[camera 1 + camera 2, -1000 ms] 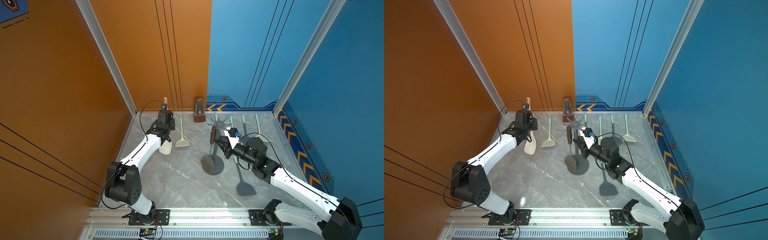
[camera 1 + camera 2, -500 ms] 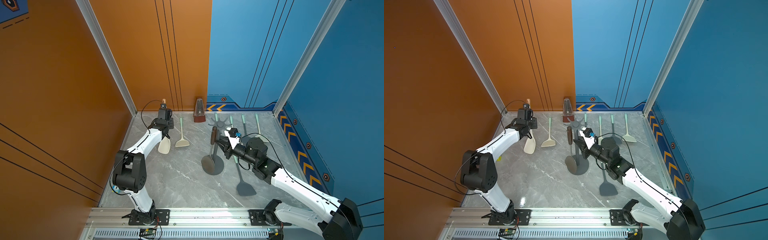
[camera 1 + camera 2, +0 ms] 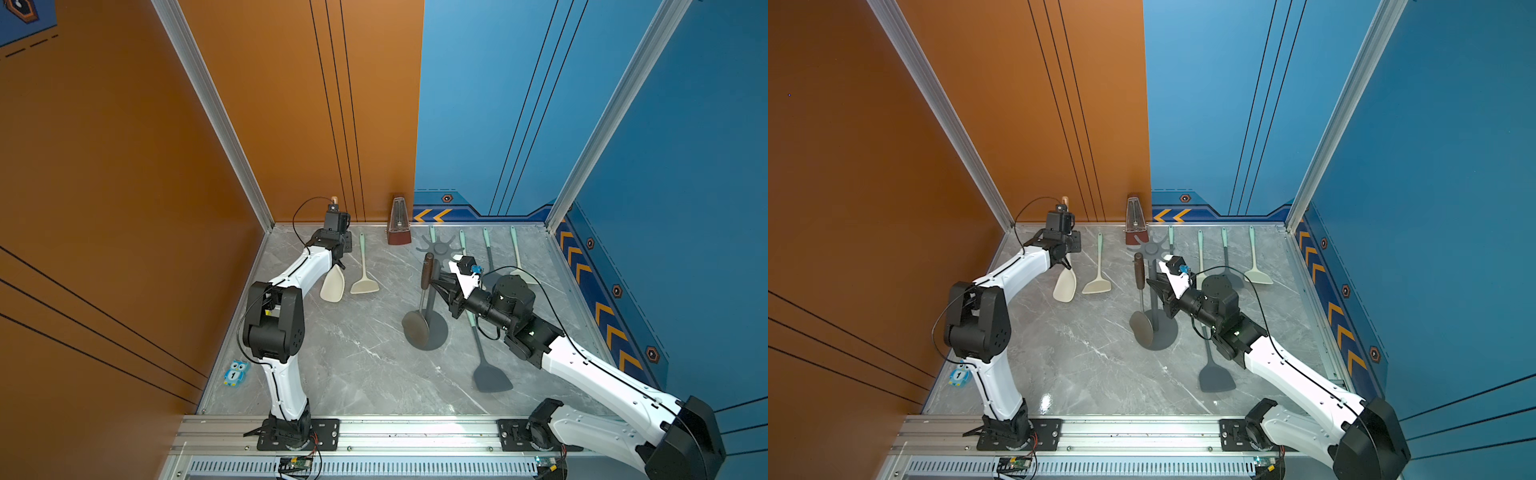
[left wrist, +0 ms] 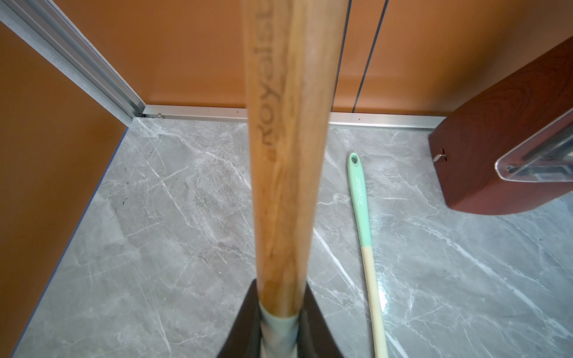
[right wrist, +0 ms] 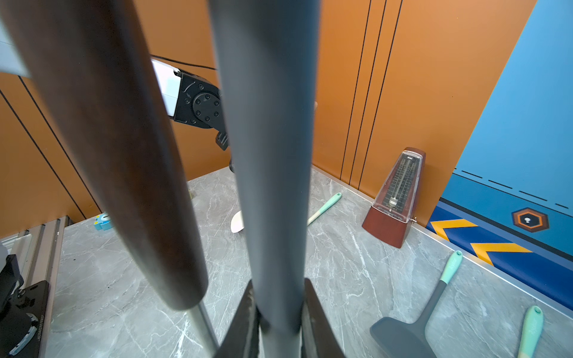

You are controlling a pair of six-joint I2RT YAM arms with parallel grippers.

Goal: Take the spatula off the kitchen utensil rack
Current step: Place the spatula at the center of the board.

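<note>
Spatula [image 3: 332,282] is sitting off the kitchen utensil rack [image 3: 437,334] and well apart from it, near the back corner of the desk [image 3: 365,365] on the robot's left. Left pincer [image 4: 279,316] is clamping on it at the low end of the wooden handle, right where the wood is meeting the pale collar. Handle is running out from the pincer toward the orange back wall. Cream head is hanging on the other side of the pincer, touching the desk or just above it; cannot tell which.

Right pincer [image 5: 279,310] is clamping on the rack's upright pole, apparently steadying it. A dark-handled utensil [image 3: 426,270] is hanging from the crown beside the pole, with its round head down by the disc base.

Handling, as judged:
- Spatula is looking light.
- Wooden handle is reading as stiff, smooth and finished, so it is likely slipping under a weak squeeze.
- Cream head is looking like silicone, likely bending if pressed on the desk. Not fragile.
- Hold by the collar is keeping the head close and controllable, but is leaving the long handle free, so it could be levering in the jaws. Mid-handle would be balancing better.
- Rack is looking bottom-heavy. The hanging utensil is likely swaying if the pole is jolted.
</note>
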